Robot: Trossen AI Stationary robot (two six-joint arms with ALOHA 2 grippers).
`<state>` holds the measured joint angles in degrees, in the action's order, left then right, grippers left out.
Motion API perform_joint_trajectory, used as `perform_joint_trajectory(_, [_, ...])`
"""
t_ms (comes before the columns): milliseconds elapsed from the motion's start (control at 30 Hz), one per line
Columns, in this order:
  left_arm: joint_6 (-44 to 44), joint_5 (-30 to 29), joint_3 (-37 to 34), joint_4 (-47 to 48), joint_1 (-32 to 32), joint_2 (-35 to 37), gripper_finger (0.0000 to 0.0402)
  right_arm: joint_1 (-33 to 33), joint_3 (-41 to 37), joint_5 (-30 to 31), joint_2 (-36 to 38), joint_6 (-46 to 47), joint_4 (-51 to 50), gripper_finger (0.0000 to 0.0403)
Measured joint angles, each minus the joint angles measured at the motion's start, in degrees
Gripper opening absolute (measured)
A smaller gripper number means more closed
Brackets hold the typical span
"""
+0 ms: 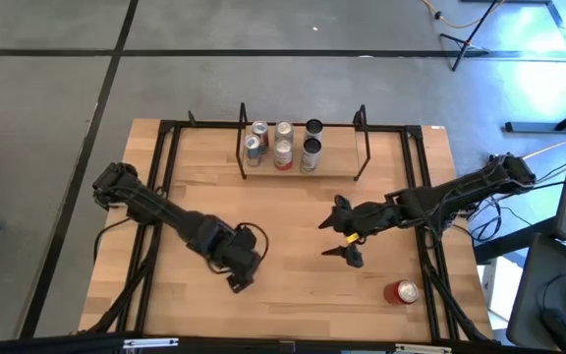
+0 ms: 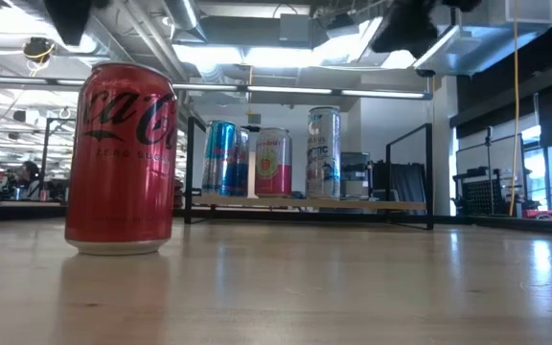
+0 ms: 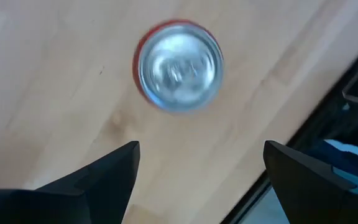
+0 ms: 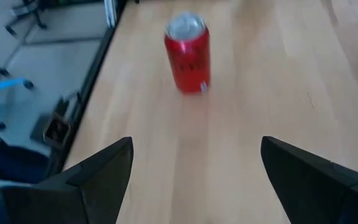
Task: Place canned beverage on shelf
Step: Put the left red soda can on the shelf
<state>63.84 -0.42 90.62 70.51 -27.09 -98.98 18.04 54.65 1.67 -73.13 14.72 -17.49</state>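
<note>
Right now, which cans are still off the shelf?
Two red cans, standing on the table: one near the right front corner, one under the left pincer. The other six cans are on the shelf. The open right pincer is nearest the one by the corner.

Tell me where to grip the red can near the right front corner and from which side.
Grip the red can around its round side wall at mid-height. It stands upright with bare table around it, so the open right gripper, nearest, could come in level from the table's middle, straddling it.
</note>
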Motion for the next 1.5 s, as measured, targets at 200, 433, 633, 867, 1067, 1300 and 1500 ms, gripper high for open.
perform_joint_trajectory(200, [5.42, -4.71, -1.03, 1.31, -8.40, 5.12, 0.0328, 0.00, 0.07, 0.78, -9.37, 0.02, 16.78, 0.0340])
perform_joint_trajectory(433, [14.07, -14.75, -5.74, -0.38, -21.16, 12.69, 0.0328, -0.02, 5.96, 4.12, -24.15, -1.73, 32.79, 0.0340])
perform_joint_trajectory(633, [18.76, -21.63, -7.99, -0.41, -28.15, 16.25, 0.0328, -0.07, 16.71, 5.13, -36.21, -3.25, 35.94, 0.0340])
perform_joint_trajectory(867, [19.17, -22.61, -8.08, -0.49, -30.27, 16.55, 0.0328, -0.09, 27.22, 9.30, -45.87, -4.54, 30.05, 0.0340])
perform_joint_trajectory(1067, [19.17, -22.61, -8.08, -0.58, -30.34, 16.55, 0.0328, -0.07, 29.73, 9.75, -49.74, -4.52, 28.05, 0.0340])
perform_joint_trajectory(1300, [18.26, -22.45, -8.08, -0.78, -30.31, 16.55, 0.0328, -0.14, 29.68, 10.83, -51.00, -3.40, 27.59, 0.0313])
perform_joint_trajectory(1500, [16.76, -22.56, -8.08, -0.76, -29.33, 16.55, 0.0328, -0.50, 29.58, 10.36, -49.55, -2.16, 25.98, 0.0265])
